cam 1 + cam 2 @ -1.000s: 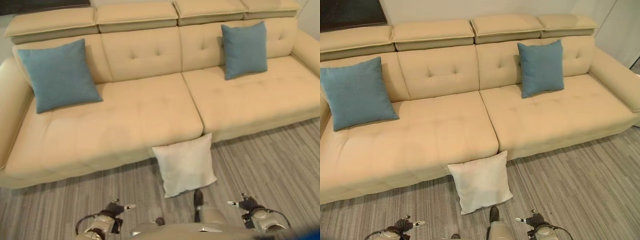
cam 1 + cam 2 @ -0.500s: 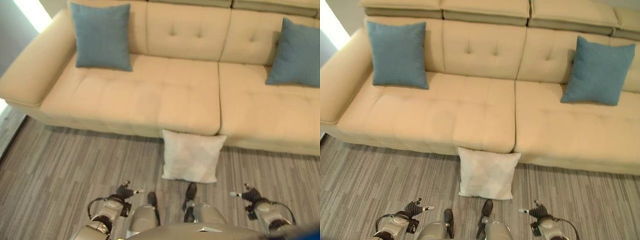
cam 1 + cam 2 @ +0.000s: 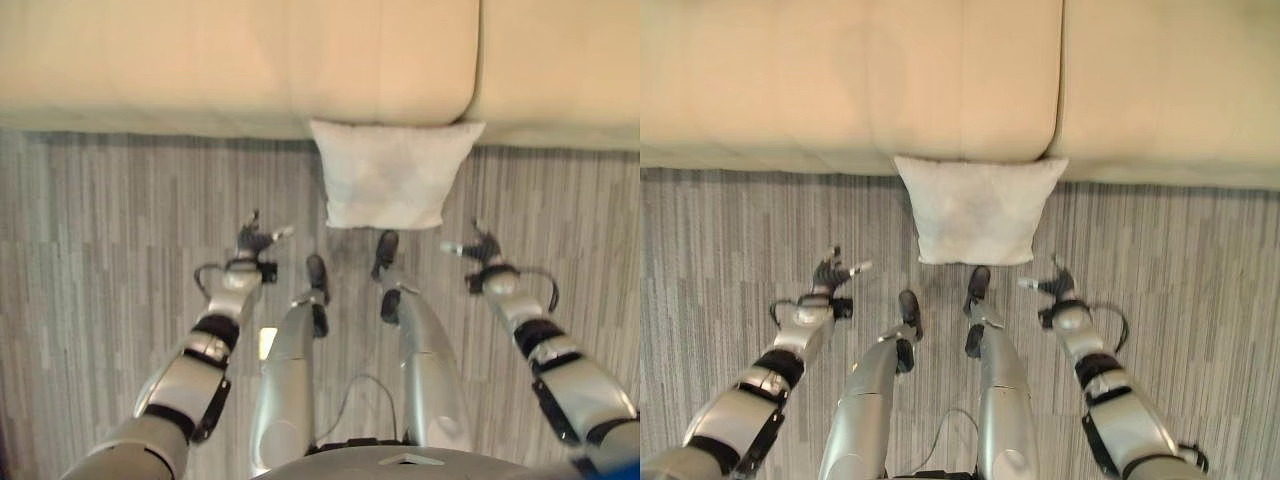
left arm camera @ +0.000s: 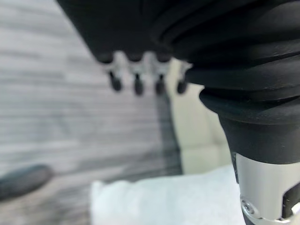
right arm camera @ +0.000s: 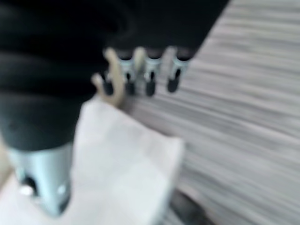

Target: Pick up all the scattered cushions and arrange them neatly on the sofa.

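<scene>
A white cushion point(image 3: 390, 183) lies on the grey striped floor, its far edge leaning against the front of the beige sofa point(image 3: 240, 60). My left hand point(image 3: 254, 241) hovers over the floor to the cushion's left, fingers straight and holding nothing. My right hand point(image 3: 478, 248) hangs at the cushion's right, also open and empty. Both hands are a short way from the cushion, not touching it. The cushion also appears past the left hand's fingers point(image 4: 136, 84) as a white cushion corner point(image 4: 164, 201) and past the right hand's fingers point(image 5: 150, 75) as a white cushion face point(image 5: 126, 164).
The sofa's seat point(image 3: 840, 70) runs across the far side, with a seam point(image 3: 1061, 75) between two seat sections just above the cushion. Grey striped floor point(image 3: 90, 260) spreads wide to both sides.
The camera has tipped down and closer: the blue cushions and sofa back have left the picture. Both arms now reach forward, hands nearer the white cushion on either side.
</scene>
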Tool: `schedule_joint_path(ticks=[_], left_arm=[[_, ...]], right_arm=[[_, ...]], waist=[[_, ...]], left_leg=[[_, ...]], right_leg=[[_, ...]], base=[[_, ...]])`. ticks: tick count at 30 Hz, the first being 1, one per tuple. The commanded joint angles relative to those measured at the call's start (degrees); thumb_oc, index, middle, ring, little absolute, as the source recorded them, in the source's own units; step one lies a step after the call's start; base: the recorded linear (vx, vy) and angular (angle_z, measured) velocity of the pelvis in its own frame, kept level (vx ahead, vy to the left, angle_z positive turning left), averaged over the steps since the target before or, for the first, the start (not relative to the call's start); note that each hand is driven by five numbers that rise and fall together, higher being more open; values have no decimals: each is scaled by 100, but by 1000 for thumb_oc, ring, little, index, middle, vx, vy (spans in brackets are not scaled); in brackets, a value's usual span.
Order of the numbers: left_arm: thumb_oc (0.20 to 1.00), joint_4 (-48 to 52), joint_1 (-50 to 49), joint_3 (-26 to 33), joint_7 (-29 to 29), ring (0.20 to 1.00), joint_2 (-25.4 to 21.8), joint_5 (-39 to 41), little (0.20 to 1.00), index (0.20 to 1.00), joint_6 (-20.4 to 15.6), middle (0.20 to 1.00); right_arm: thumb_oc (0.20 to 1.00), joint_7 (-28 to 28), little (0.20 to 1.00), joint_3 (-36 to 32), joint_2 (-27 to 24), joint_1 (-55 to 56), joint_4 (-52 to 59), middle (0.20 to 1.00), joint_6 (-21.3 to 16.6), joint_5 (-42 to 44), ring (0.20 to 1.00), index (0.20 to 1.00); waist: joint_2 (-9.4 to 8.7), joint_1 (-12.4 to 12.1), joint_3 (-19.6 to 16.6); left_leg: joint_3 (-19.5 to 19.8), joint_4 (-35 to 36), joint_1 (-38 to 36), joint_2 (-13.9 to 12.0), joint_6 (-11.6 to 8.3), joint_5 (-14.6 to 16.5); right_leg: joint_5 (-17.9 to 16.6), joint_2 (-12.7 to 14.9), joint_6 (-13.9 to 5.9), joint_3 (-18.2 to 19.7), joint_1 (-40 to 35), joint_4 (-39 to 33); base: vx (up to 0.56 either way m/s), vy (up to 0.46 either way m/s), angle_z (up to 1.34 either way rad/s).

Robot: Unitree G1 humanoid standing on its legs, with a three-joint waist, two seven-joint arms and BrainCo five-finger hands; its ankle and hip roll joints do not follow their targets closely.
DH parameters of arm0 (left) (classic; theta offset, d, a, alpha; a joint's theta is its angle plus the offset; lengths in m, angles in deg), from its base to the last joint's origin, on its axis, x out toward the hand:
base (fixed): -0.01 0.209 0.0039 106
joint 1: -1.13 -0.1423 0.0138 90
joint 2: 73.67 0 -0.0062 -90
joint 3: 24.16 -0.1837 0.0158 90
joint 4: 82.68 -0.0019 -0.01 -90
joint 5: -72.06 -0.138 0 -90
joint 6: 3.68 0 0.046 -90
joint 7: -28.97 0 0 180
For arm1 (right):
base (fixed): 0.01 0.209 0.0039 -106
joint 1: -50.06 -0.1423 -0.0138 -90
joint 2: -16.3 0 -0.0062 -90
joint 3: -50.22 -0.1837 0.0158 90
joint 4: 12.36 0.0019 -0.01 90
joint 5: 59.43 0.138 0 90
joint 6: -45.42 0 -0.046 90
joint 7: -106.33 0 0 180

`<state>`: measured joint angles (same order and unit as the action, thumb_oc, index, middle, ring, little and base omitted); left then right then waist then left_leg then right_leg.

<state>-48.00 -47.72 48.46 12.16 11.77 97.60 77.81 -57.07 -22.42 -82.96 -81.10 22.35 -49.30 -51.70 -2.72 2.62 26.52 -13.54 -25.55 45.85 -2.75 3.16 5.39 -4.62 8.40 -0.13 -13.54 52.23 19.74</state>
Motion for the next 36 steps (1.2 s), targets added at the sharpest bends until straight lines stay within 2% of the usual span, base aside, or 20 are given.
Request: schedule_joint_path(ticks=[1,4,5,8,17,22,31,36], left_arm=[[1000,-141,-54,39,-477,1000,25,423,1000,1000,-332,1000],[1000,-245,604,-30,-638,1000,-70,630,1000,1000,-364,1000],[1000,-349,1257,-136,-720,1000,-227,738,1000,1000,-342,1000],[1000,-419,1911,-279,-786,1000,-401,813,1000,1000,-321,1000],[1000,-289,2718,-434,-845,1000,-652,1058,1000,1000,-327,1000],[1000,4,2946,-525,-895,1000,-614,1257,1000,1000,-388,1000],[1000,48,3597,-855,-716,1000,-503,1638,1000,1000,-466,1000],[1000,1,4055,-1104,-599,1000,-356,1833,1000,1000,-464,1000]], right_arm=[[1000,457,1000,193,-334,216,-37,1000,-107,264,1000,1000],[1000,698,1000,296,-500,-483,57,1000,-186,389,1000,1000],[1000,892,1000,445,-672,-1097,128,1000,-258,488,1000,1000],[1000,1032,1000,635,-825,-1726,106,1000,-294,570,1000,1000],[1000,1239,1000,875,-1122,-2491,264,1000,-366,824,1000,1000],[1000,1337,1000,892,-1239,-2650,439,1000,-380,873,1000,1000],[1000,1084,1000,1213,-1356,-3031,211,1000,-362,1011,1000,1000],[1000,1010,1000,1466,-1254,-3512,0,1000,-394,1242,1000,1000]], waist=[[130,-3,-745],[125,69,-732],[101,143,-711],[86,220,-718],[68,338,-734],[115,388,-741],[238,397,-616],[319,375,-545]], left_leg=[[458,307,436,-156,-338,-431],[482,128,1043,-174,-328,-428],[497,-70,1565,-173,-298,-388],[487,-262,2091,-145,-271,-324],[443,-838,3243,-127,-230,-154],[425,-1102,3785,-128,-227,-112],[487,-1183,4087,-220,-198,-101],[493,-1137,4089,-217,-179,-127]], right_leg=[[517,391,-440,552,248,770],[475,382,-469,665,848,982],[425,345,-486,766,1361,1085],[419,319,-500,849,1893,1217],[484,268,-464,1009,3092,1682],[509,225,-441,1090,3654,1868],[465,114,-499,1066,3772,1689],[437,92,-529,1040,3772,1628]], base=[[-14,38,-10],[15,44,-20],[35,48,-8],[29,63,-8],[31,29,-5],[37,14,-5],[15,-4,-8],[2,-5,-1]])
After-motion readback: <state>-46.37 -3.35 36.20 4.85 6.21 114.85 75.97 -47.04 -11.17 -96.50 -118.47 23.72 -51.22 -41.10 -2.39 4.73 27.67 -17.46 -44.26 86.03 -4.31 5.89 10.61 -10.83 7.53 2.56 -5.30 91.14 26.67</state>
